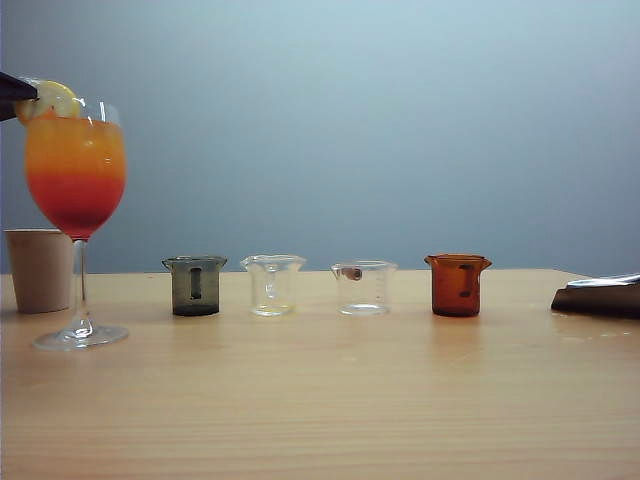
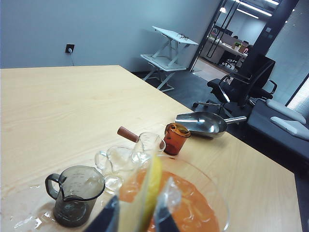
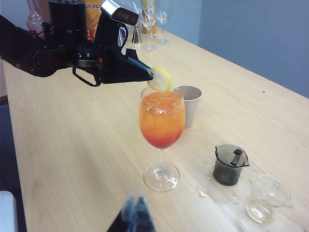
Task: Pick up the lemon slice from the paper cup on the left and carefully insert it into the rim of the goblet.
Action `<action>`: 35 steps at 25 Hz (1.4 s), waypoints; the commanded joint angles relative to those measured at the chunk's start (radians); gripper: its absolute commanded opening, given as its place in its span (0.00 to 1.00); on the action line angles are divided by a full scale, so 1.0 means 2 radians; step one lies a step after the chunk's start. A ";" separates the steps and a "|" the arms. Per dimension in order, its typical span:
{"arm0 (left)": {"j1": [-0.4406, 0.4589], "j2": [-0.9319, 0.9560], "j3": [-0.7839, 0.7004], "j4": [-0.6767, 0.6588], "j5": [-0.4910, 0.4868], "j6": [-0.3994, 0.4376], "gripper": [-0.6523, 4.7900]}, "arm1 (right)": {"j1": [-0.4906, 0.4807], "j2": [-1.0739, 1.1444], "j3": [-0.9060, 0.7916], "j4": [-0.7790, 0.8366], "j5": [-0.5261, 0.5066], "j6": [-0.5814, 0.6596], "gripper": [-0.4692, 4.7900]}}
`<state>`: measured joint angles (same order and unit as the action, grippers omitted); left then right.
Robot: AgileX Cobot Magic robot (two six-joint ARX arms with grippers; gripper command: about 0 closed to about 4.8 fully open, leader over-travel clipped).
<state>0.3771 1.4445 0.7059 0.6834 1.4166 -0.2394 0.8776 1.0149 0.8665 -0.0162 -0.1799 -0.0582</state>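
On wooden table (image 1: 330,400), blue wall (image 1: 400,120), jaws apart.

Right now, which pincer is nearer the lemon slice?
Left. The left pincer is at the lemon slice on the goblet rim; the right pincer sits high, well away.

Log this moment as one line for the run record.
left gripper: at goblet rim, fingers beside yellow lemon slice | slice: on rim of tall clear stemmed goblet | right gripper: high over table, idle
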 commanded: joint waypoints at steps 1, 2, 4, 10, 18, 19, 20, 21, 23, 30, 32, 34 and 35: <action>-0.001 -0.001 0.002 0.003 -0.001 0.002 0.33 | 0.000 -0.001 0.003 0.007 -0.001 0.001 0.08; -0.001 -0.001 0.002 0.003 -0.001 0.002 0.37 | 0.000 -0.001 0.003 0.007 -0.001 0.001 0.08; -0.001 -0.001 0.002 0.003 -0.001 0.002 0.42 | 0.000 -0.001 0.003 0.007 -0.001 0.001 0.08; 0.000 -0.001 0.002 0.008 -0.004 0.001 0.49 | 0.000 -0.001 0.003 0.006 -0.001 0.001 0.08; 0.001 -0.001 0.002 0.047 -0.009 -0.027 0.59 | 0.000 -0.001 0.003 0.006 -0.001 0.001 0.08; 0.001 -0.002 0.002 0.053 -0.009 -0.031 0.59 | 0.000 -0.001 0.003 0.006 -0.001 0.001 0.08; 0.001 -0.003 0.002 0.061 -0.009 -0.035 0.59 | 0.000 -0.001 0.003 0.006 -0.001 0.001 0.08; 0.002 -0.003 0.002 0.067 -0.009 -0.038 0.59 | 0.000 -0.001 0.003 0.007 -0.001 0.001 0.08; 0.006 -0.005 0.002 0.078 -0.009 -0.038 0.59 | 0.000 -0.001 0.003 0.007 -0.001 0.001 0.08; 0.021 -0.028 0.003 0.112 -0.040 -0.058 0.59 | 0.000 -0.001 0.003 0.010 -0.001 0.001 0.08; 0.022 -0.037 0.003 0.119 -0.054 -0.058 0.59 | 0.000 -0.001 0.003 0.011 0.000 0.001 0.08; 0.023 -0.056 0.003 0.124 -0.105 -0.075 0.38 | 0.000 -0.001 0.003 0.014 0.001 0.001 0.08; 0.023 -0.061 0.003 0.130 -0.119 -0.087 0.27 | 0.000 -0.002 0.003 0.017 0.001 0.001 0.08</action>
<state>0.4202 1.3376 0.7063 0.9176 1.2327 -0.3725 0.8780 1.0153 0.8665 -0.0124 -0.1783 -0.0582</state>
